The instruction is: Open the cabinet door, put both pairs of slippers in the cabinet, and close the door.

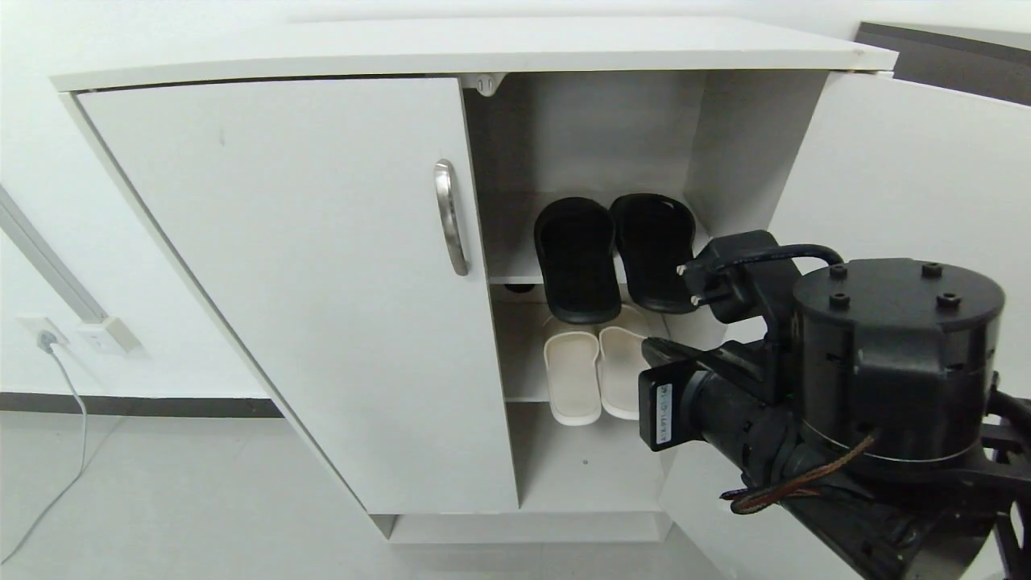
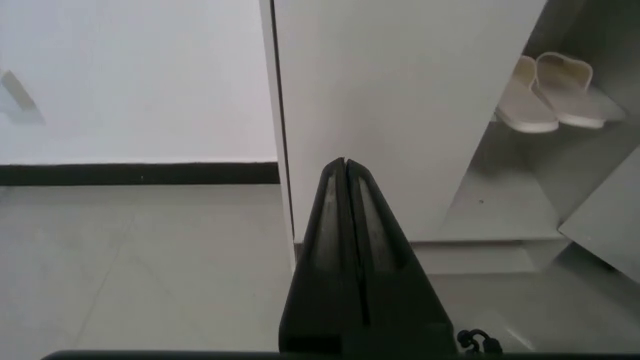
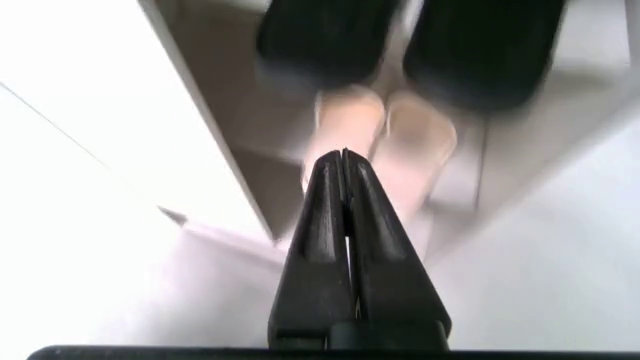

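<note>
— Inside the cabinet (image 1: 483, 48), both pairs are shelved: black slippers (image 1: 612, 254) on the upper shelf (image 1: 509, 266), white slippers (image 1: 592, 374) on the lower shelf (image 1: 522, 379), toes inward, with the black heels poking past the edge.
— And the right end effector (image 3: 345, 165)?
— Closed on nothing, fingers pressed together, hanging before the opening, just in front of the white pair.
— So only the closing remains, I'd say.
— Agreed. The right door (image 1: 902, 177) stands wide open, while the left door (image 1: 306, 282) is shut, its handle (image 1: 451, 217) untouched.
— Left end effector (image 2: 345, 165)?
— Also closed and empty, low over the floor (image 2: 130, 270) near the shut door's outer edge. Presumably it's parked clear so the right one can swing the panel.
</note>
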